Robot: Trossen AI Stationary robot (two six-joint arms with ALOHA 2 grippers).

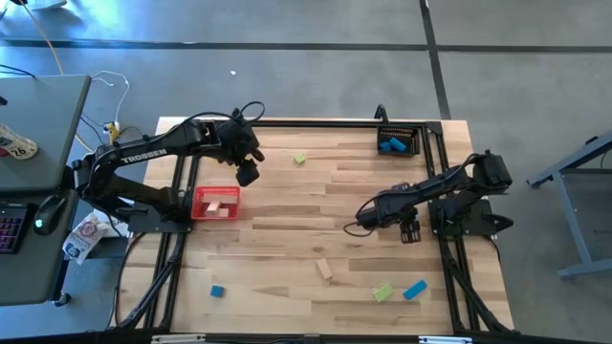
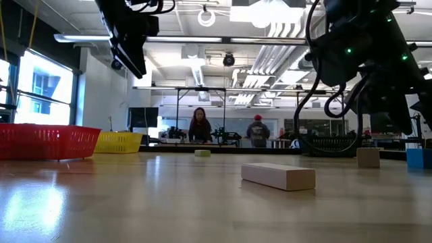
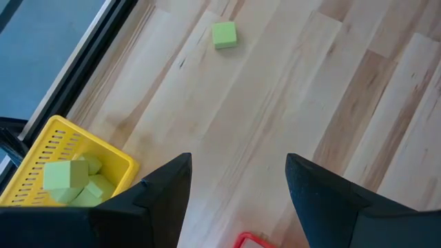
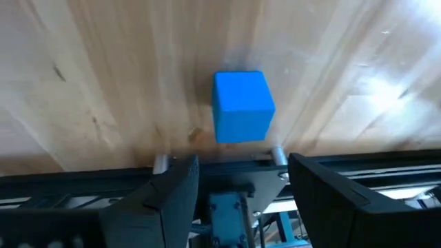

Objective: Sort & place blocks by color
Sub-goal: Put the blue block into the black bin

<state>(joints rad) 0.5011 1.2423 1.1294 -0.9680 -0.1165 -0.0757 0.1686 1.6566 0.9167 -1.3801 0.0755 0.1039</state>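
Claws first: the left claw [image 1: 248,174] hangs above the tabletop [image 1: 316,201] by the red bin [image 1: 217,204], fingers spread wide and holding nothing. "TROSSEN" is printed in white along that arm. Past its fingers [image 3: 165,189] a green cube [image 3: 224,34] sits alone on the wood, well apart, and the yellow bin [image 3: 103,148] has green blocks [image 3: 69,180] in it. The right claw [image 1: 409,232] is over on the right side, also spread and empty; a blue cube [image 4: 240,105] lies on the wood just ahead of its fingers [image 4: 172,196], not touching. Farther out, the black bin [image 1: 399,141] in the far right corner holds blue blocks [image 1: 392,146]. Near the front edge lie a tan bar [image 1: 325,269], a green block [image 1: 383,291] and two blue ones [image 1: 414,289] [image 1: 217,290].
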